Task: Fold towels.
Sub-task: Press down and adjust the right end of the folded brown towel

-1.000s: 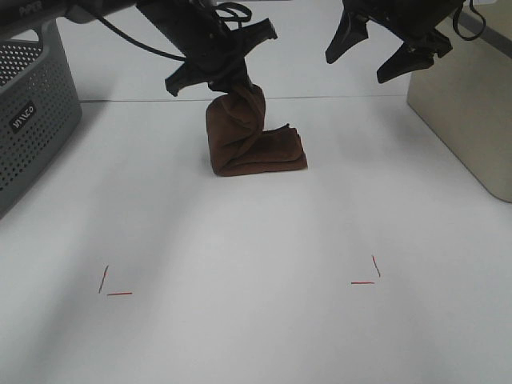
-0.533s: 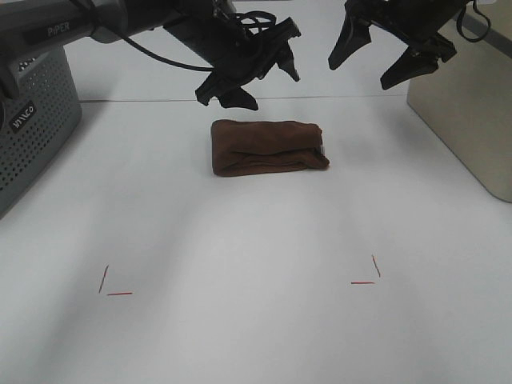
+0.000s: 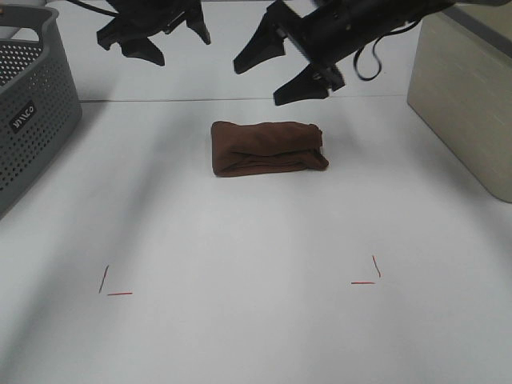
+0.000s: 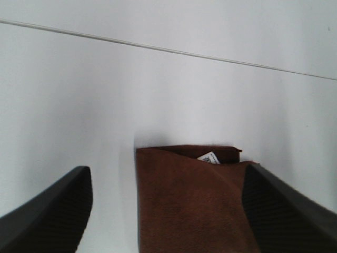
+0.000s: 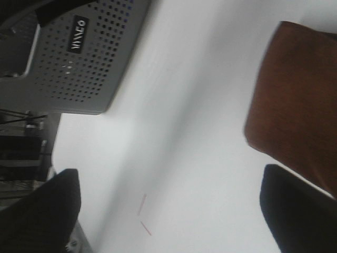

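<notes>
The left gripper's fingers are spread and empty, as are the right gripper's. Below and between them, touching neither, the dark reddish-brown terry towel lies folded into a thick, soft oblong on the smooth white table. It looks light, limp and grippy; pinching a folded end seems best.

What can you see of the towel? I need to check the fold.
The towel is a dark reddish-brown, terry-looking cloth, folded into a compact oblong bundle with soft rounded layers. It lies flat on the white table, toward its far side, long side running left to right. A small white tag peeks from one long edge in the left wrist view. Nothing but the table touches it: the left gripper and right gripper both hang open above it.
</notes>
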